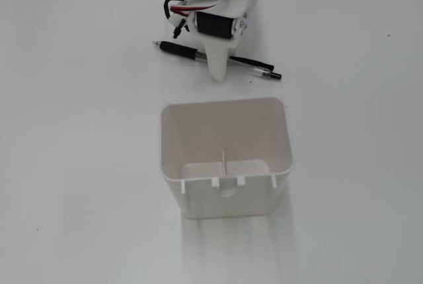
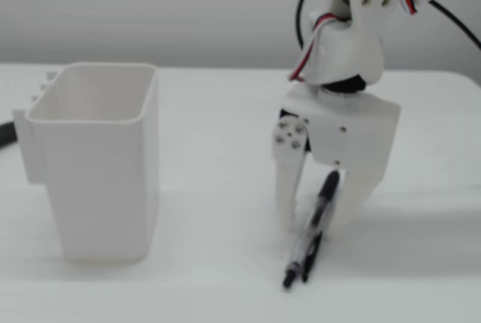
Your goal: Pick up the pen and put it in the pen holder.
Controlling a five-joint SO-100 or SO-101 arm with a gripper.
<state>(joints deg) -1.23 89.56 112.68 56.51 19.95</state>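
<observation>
A pen with a black grip and a clear barrel [image 1: 177, 49] lies flat on the white table, beyond the pen holder in a fixed view. It also shows in another fixed view [image 2: 324, 197], pointing toward the camera. My white gripper [image 2: 312, 225] reaches down with its tips at the table, open, one finger [image 2: 288, 188] on each side of the pen's middle. In the view from above the holder, the gripper [image 1: 223, 64] covers the pen's middle. The pen holder, a white open box [image 1: 228, 104], stands upright and empty and is also seen from the side [image 2: 98, 188].
The table is plain white. The arm's body and its cables [image 1: 173, 8] rise behind the pen. A dark cable end [image 2: 6, 134] shows at the left edge behind the holder.
</observation>
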